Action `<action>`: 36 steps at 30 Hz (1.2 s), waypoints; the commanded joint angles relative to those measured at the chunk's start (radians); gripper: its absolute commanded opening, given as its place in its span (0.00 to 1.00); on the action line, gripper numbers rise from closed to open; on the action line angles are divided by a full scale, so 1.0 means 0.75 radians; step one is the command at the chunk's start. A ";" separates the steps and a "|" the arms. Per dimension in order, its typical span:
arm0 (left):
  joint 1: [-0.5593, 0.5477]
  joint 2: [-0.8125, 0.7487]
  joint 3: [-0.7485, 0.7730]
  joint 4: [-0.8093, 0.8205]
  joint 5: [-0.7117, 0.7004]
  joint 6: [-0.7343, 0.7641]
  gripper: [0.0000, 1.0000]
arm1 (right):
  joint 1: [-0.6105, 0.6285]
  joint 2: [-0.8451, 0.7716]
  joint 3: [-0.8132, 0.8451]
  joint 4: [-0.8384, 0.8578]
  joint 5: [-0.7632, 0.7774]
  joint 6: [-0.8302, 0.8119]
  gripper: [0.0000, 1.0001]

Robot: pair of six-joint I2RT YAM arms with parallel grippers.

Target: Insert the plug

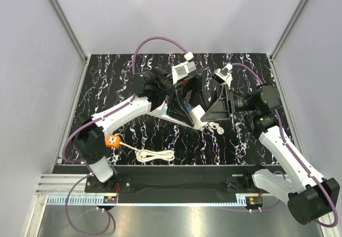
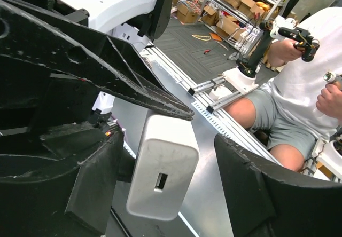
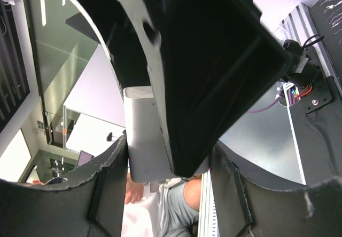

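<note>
No royal-blue plug shows in any view. A white boxy adapter (image 1: pixel 196 115) hangs above the middle of the mat between both grippers. In the left wrist view the adapter (image 2: pixel 163 173) shows a slot in its end face. It sits between the spread fingers of my left gripper (image 2: pixel 171 159), with a clear gap to the right finger (image 2: pixel 267 189). In the right wrist view the adapter (image 3: pixel 144 135) fills the gap of my right gripper (image 3: pixel 168 157), partly hidden by a black finger of the left gripper. The orange socket block (image 1: pixel 112 141) with its coiled white cord (image 1: pixel 155 155) lies front left.
A black marbled mat (image 1: pixel 240 146) covers the table inside grey walls. A small white looped object (image 1: pixel 216 126) lies on the mat under the right gripper. The arm bases sit on a rail (image 1: pixel 176 182) at the near edge.
</note>
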 commanded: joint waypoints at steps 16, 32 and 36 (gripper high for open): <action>0.168 -0.017 -0.108 0.454 0.137 -0.267 0.00 | -0.011 -0.035 0.091 -0.287 0.106 -0.306 0.90; 0.663 -0.138 -0.284 0.273 -0.102 -0.293 0.00 | -0.101 0.065 0.169 -0.370 0.135 -0.429 1.00; 0.833 -0.311 -0.225 -0.548 -0.252 0.442 0.00 | -0.103 0.079 0.158 -0.412 0.162 -0.464 1.00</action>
